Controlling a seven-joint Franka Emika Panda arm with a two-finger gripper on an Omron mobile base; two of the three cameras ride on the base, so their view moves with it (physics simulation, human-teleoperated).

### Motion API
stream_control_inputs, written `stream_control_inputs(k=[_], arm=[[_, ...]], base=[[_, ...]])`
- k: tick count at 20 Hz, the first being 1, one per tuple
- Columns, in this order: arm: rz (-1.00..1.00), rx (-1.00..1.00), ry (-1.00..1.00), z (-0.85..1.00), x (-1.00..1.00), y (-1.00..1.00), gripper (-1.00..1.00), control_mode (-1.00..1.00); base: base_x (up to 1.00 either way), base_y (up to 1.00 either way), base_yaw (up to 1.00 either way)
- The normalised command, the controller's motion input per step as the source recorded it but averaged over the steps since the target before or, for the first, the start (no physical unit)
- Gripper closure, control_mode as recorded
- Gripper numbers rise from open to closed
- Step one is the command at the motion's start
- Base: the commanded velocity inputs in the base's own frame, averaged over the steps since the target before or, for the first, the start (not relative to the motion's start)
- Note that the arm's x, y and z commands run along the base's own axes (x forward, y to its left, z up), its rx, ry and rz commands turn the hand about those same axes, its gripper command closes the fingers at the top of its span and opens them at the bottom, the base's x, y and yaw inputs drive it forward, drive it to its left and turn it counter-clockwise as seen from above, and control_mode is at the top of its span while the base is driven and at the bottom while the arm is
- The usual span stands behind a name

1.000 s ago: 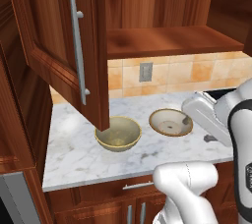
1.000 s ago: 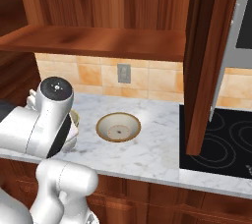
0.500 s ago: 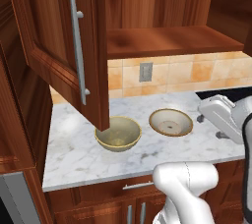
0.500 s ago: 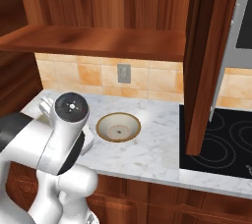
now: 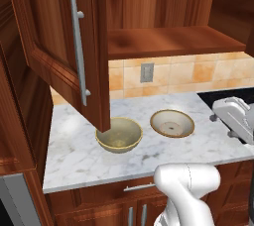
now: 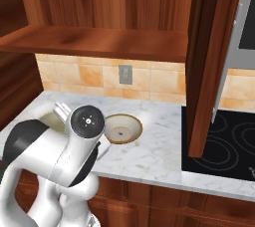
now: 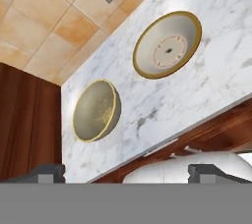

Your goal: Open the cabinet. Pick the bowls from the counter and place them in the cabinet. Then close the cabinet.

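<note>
**Cabinet open, both bowls waiting on the counter**

The cabinet (image 5: pixel 163 41) fills the upper part of the left base view with both doors swung out: the left door (image 5: pixel 69 46), with its long silver bar handle (image 5: pixel 78 51), hangs forward at upper left, and in the right base view the other door (image 6: pixel 211 56) stands edge-on at right. The wooden shelf (image 6: pixel 99 42) lies bare, so the opening step looks done and no bowl is stowed yet.

Both bowls sit on the counter (image 5: pixel 74 155) in the middle of the frame, near each other but apart. The deep bowl (image 5: pixel 119 134) is partly tucked under the lower corner of the left door; the shallow bowl (image 5: pixel 172 123) lies to its right, in the open. That makes the shallow one seem the easier first pick, since the door overhangs the other.

The gripper (image 7: pixel 125 171) is drawn back over the counter's front edge, the hand looking down at both bowls: deep bowl at centre left of the hand view, shallow bowl at upper right. Its two finger tips (image 7: pixel 47 171) rise far apart at the bottom corners, so the claw is spread wide with nothing between them. This looks like a pose for choosing a bowl before descending. The stovetop (image 6: pixel 224 141) lies at lower right.
</note>
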Motion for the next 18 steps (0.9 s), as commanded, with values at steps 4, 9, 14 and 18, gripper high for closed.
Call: stream_control_inputs(k=[4,9,14,18], arm=[[-0.07,0.0,0.0,-0.15,0.17,-0.23,-1.0,-1.0],[-0.06,0.0,0.0,-0.19,0.19,-0.26,-1.0,-1.0],[0.0,0.02,0.0,-0.21,0.28,-0.36,-1.0,-1.0],[0.02,0.06,0.0,-0.19,0.22,-0.21,-1.0,-1.0]], base=[[0.0,0.0,0.0],[0.0,0.0,0.0],[0.0,0.0,0.0],[0.0,0.0,0.0]])
